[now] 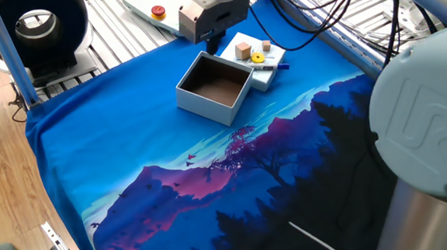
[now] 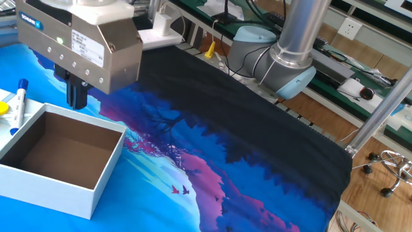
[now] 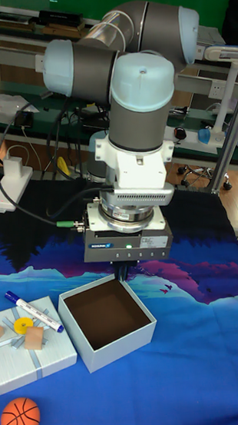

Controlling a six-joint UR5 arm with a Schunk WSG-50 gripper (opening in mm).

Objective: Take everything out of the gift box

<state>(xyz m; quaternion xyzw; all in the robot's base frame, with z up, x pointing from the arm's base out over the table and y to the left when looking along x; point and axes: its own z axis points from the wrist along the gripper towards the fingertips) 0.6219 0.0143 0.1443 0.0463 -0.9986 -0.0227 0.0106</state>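
The gift box stands open on the blue cloth, and its brown inside shows nothing in it. My gripper hangs just above the box's far edge, its dark fingers shut with nothing held. Beside the box lies the flat lid. On the lid rest two wooden cubes, a yellow disc and a blue-and-white pen. An orange ball sits on the cloth near the lid.
A pendant with a red button lies beyond the cloth's far edge, next to a black round device. The arm's base stands at the dark end of the cloth. A white power block sits on the table, at the cloth's dark edge.
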